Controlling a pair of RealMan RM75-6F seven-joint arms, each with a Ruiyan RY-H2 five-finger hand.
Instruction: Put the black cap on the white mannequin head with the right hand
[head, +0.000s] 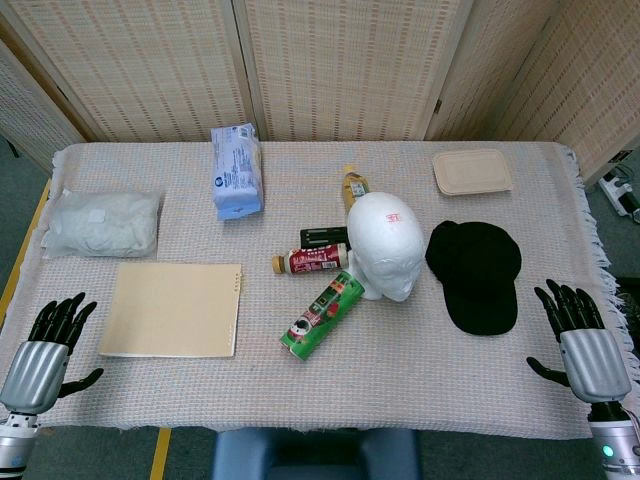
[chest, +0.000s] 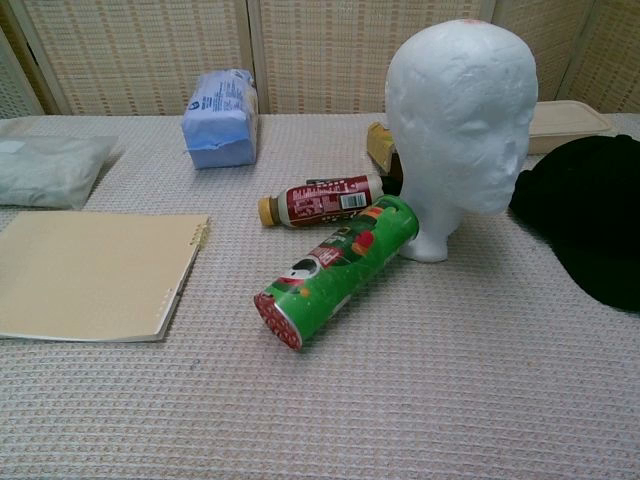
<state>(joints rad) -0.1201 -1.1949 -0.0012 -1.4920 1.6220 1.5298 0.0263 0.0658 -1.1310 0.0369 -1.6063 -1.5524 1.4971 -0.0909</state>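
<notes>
The black cap (head: 476, 270) lies flat on the table, right of centre, its brim toward the front edge; the chest view shows it as the black cap (chest: 590, 215) at the right border. Just left of it stands the white mannequin head (head: 386, 244), upright and bare, seen large as the white mannequin head (chest: 460, 120) in the chest view. My right hand (head: 582, 335) hovers at the front right corner, fingers spread, holding nothing, a short way right of the cap. My left hand (head: 45, 345) is at the front left corner, also spread and empty. Neither hand appears in the chest view.
A green tube can (head: 322, 315) lies against the mannequin's base, with a red-labelled bottle (head: 312, 261) and a yellow bottle (head: 353, 185) nearby. A tan notebook (head: 172, 308), a white bag (head: 100, 222), a blue packet (head: 236, 170) and a beige lidded box (head: 471, 171) sit around the table.
</notes>
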